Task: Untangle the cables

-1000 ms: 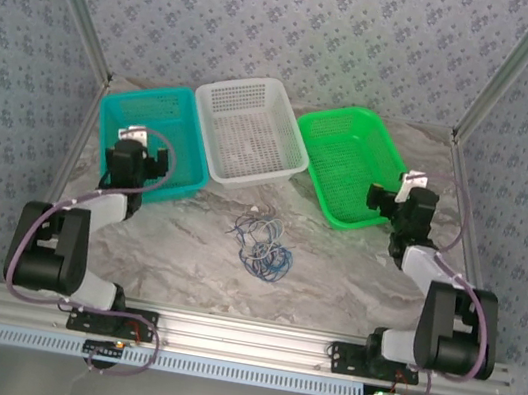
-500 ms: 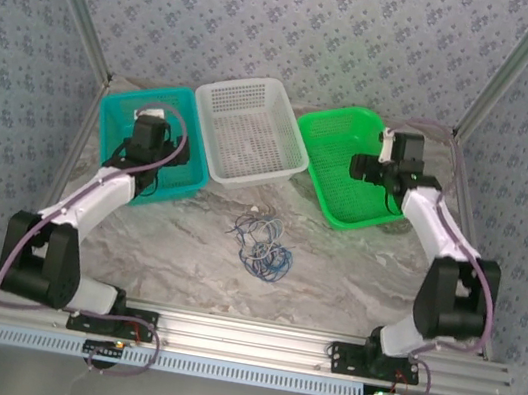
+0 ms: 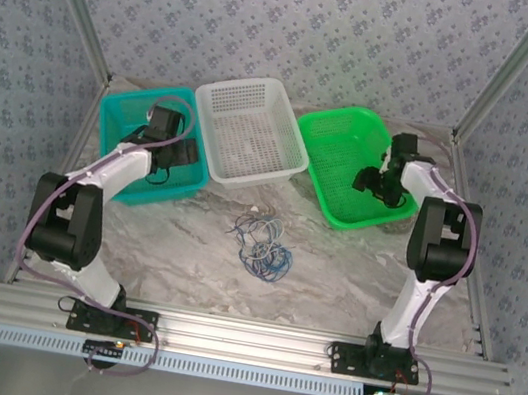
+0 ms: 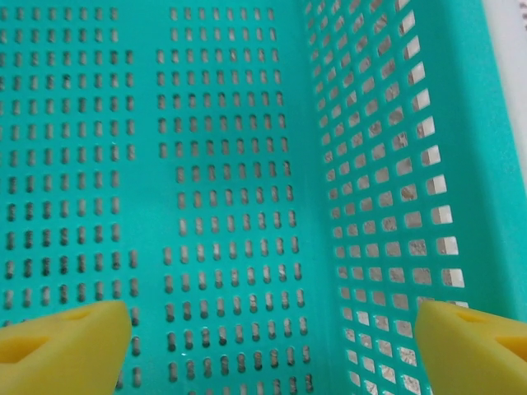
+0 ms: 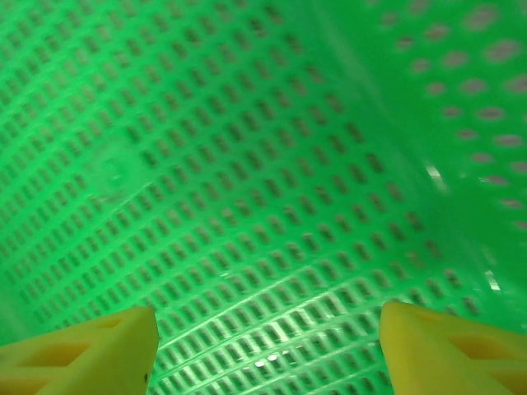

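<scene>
Top external: thin, curly cables (image 3: 261, 243)

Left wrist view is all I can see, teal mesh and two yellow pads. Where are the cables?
Observer: The cables lie in one tangled heap on the table, just in front of the white basket.
Operator: So how do I stand to that heap?
Observer: The left gripper hangs over the teal basket, apart from the heap, off to the left and farther back.
Operator: And the other arm?
Observer: The right gripper is over the green basket, jaws open, holding nothing.
</scene>
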{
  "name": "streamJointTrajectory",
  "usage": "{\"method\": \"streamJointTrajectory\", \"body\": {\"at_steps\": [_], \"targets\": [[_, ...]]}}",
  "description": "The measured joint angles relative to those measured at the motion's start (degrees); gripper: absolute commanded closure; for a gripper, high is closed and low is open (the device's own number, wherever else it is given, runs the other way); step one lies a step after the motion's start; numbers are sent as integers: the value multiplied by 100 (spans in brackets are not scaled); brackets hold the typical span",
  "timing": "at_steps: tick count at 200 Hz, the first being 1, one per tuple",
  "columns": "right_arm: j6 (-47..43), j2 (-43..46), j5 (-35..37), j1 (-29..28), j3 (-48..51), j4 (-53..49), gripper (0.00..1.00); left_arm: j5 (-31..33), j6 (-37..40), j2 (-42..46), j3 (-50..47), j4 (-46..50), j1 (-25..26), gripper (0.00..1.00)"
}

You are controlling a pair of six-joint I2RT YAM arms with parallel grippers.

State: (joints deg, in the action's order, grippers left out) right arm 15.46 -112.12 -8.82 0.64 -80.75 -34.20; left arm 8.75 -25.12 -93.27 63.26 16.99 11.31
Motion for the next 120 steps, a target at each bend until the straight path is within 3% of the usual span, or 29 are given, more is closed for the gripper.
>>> {"method": "streamJointTrajectory", "body": {"at_steps": [62, 120], "targets": [[833, 730, 37, 413, 1394, 546, 27, -616, 435, -240, 48, -219, 48, 19], [1565, 1617, 175, 640, 2549, 1082, 29, -1390, 1486, -286, -166, -590, 688, 19]]}}
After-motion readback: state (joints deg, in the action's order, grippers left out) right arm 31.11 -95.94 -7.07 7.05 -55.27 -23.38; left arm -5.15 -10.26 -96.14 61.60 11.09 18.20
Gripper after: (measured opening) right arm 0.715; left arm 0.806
